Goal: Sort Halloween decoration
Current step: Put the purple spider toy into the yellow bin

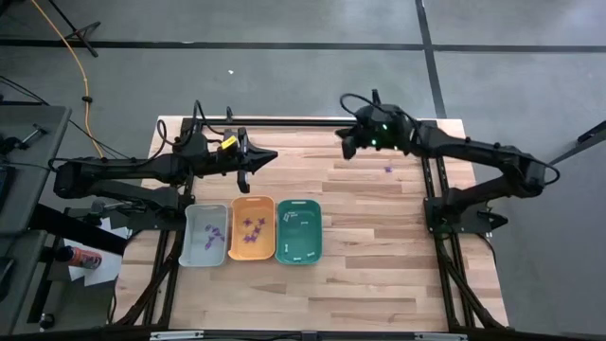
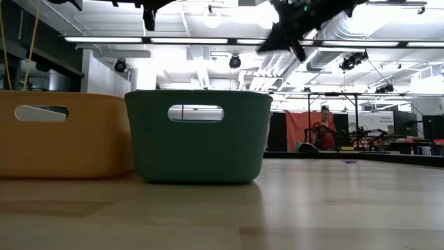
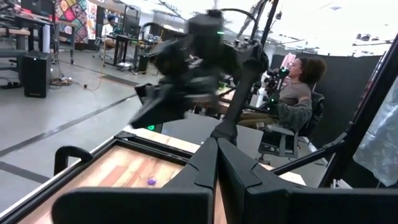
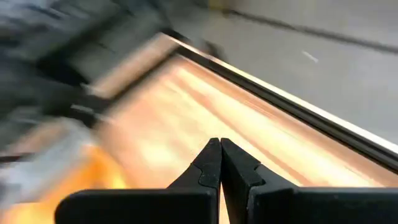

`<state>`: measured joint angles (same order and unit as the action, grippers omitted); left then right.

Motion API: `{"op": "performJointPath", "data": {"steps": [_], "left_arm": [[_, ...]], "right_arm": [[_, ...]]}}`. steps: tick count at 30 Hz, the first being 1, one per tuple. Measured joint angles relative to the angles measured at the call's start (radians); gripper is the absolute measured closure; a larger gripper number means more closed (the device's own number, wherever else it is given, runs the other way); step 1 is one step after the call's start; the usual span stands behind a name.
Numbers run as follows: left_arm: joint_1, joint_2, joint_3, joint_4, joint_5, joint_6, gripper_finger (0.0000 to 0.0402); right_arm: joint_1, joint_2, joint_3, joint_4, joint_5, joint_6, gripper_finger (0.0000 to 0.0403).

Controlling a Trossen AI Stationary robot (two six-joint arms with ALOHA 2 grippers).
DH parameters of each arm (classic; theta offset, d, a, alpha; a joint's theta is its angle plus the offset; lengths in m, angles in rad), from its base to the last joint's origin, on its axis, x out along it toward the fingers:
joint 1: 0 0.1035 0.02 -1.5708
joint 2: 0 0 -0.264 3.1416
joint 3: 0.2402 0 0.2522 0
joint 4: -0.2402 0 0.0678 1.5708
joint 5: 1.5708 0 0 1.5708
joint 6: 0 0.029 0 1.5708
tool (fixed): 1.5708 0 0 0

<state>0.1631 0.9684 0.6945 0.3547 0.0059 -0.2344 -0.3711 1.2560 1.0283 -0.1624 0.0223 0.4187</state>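
Across the far half of the wooden table we have both arms up in the air, and neither one is carrying anything. Our left gripper hangs over the boards just behind the trays, fingers pressed together to a point, nothing between them; the left wrist view shows those fingers meeting edge to edge. Our right gripper sits near the far rail, jaws likewise fully closed and empty, its fingers touching in the right wrist view. Left of centre, about midway between the far and near edges, three trays stand in a row, edges close together: the grey tray with a few purple pieces inside, the orange tray with more purple pieces, and the teal tray with small white pieces. One purple piece lies loose on the bare wood, well apart from the trays, just beside the right arm. We also see a seated person beyond the table.
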Motion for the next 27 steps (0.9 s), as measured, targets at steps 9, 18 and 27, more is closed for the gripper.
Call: {"op": "performJointPath", "data": {"steps": [9, 18, 27], "left_arm": [[0.000, 0.000, 0.000, -0.071, 0.000, -0.044, 0.0401], [0.000, 0.000, 0.000, -0.070, -0.020, -0.052, 0.0401], [0.000, 0.000, 0.000, -0.070, -0.045, -0.041, 0.0401]], "right_arm": [[-0.261, 0.072, 0.028, -0.402, 0.111, -0.032, 0.0401], [-0.392, 0.074, -0.165, -0.399, 0.096, 0.053, 0.0304], [-0.424, 0.074, -0.306, -0.473, 0.021, 0.193, 0.0235]]}}
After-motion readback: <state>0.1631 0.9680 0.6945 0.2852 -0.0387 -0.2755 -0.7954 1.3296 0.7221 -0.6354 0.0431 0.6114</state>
